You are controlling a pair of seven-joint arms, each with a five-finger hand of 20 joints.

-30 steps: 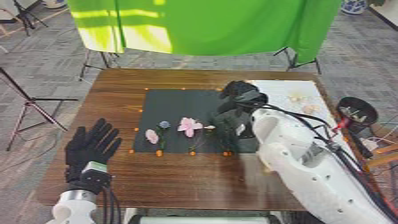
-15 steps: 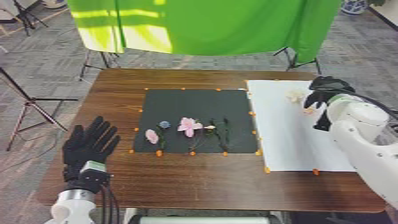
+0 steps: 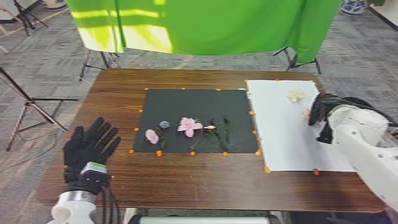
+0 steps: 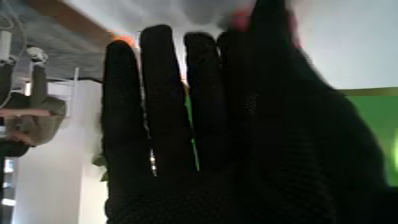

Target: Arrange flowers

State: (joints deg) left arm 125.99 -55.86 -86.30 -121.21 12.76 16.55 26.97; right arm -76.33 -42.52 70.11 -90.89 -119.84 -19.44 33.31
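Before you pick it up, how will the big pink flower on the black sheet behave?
The big pink flower has wide, spread petals, so they may bend or crease easily. Its stem looks thin, so it could sag when lifted, and the bloom will probably hang heavy.

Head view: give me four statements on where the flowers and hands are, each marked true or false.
The large pink flower lies on the dark sheet. True.
The cream flower lies on the dark sheet. False: it lies on the white sheet.
The left hand is between the sheets. False: it is left of the dark sheet.
The right hand is at the white sheet's right side. True.
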